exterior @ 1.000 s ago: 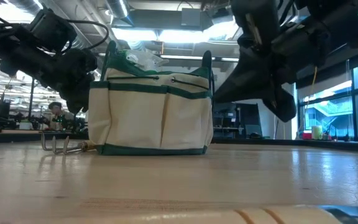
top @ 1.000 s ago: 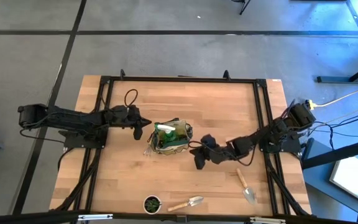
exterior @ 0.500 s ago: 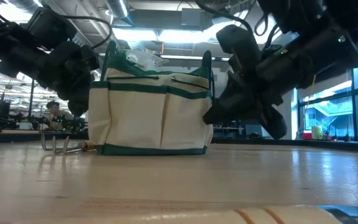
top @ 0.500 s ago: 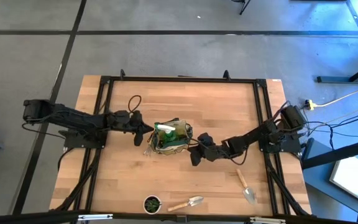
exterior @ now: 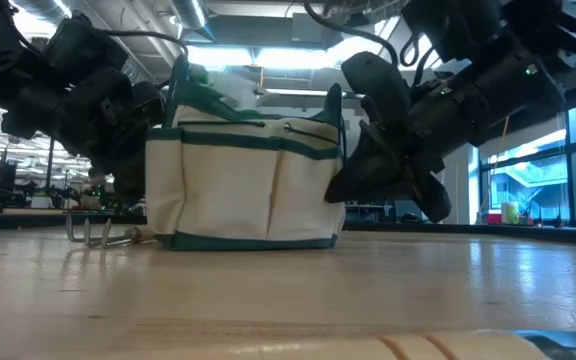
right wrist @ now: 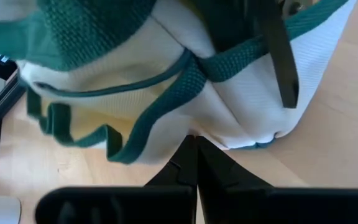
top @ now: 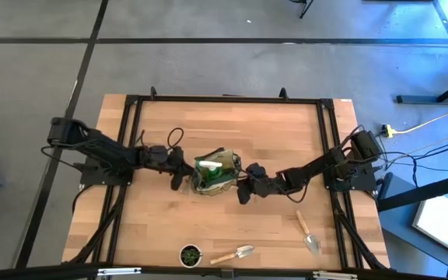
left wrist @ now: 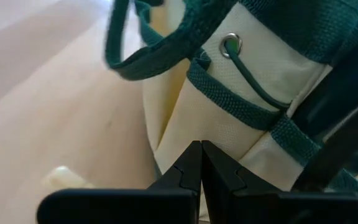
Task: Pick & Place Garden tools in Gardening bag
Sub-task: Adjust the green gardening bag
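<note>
Flanking the tan fabric gardening bag with green trim — left gripper and right gripper on opposite sides, both pinched together, empty, tips against the cloth.

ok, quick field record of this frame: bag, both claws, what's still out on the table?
bag: gardening bag upright mid-table, spray bottle inside
left claw: shut, at the bag's left side
right claw: shut, at the bag's right side
held: nothing
still out: fork beside the bag, trowel near front edge, trowel front right
other: potted plant at front edge
</note>
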Controlling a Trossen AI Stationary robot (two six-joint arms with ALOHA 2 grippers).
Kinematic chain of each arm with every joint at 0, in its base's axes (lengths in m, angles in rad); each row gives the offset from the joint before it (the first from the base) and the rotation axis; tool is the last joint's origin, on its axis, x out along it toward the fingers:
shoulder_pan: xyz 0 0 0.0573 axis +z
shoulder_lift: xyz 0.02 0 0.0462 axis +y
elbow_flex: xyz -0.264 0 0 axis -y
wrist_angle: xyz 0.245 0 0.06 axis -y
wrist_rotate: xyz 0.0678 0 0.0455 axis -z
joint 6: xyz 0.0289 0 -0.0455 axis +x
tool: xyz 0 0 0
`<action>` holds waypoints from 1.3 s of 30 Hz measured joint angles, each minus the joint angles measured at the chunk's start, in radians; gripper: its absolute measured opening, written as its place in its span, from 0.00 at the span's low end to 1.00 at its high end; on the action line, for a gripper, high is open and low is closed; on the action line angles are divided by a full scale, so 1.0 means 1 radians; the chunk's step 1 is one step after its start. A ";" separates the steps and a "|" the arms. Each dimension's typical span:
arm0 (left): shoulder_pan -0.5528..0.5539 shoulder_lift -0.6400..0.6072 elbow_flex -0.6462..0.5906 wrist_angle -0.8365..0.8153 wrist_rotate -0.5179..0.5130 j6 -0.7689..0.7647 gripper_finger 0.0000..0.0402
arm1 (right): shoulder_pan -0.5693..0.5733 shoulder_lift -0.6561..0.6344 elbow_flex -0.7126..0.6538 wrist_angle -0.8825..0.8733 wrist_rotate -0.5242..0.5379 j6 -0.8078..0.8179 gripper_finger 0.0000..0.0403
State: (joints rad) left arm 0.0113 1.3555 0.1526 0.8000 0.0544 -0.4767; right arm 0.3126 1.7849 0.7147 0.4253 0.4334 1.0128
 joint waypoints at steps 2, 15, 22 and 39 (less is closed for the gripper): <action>-0.013 0.014 0.017 -0.007 0.013 0.000 0.00 | -0.005 0.000 0.000 -0.001 -0.003 -0.005 0.00; -0.077 0.107 0.153 -0.102 0.078 0.025 0.00 | -0.011 -0.001 0.000 -0.021 -0.019 -0.003 0.00; -0.077 0.142 0.161 -0.142 0.100 0.018 0.00 | -0.011 -0.004 0.000 -0.021 -0.019 -0.003 0.00; -0.110 0.143 0.161 -0.174 0.151 0.007 0.00 | -0.045 -0.005 0.000 -0.025 -0.044 -0.008 0.00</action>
State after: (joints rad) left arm -0.0986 1.4986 0.3134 0.6262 0.2050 -0.4699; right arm 0.2678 1.7802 0.7147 0.4000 0.3896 1.0052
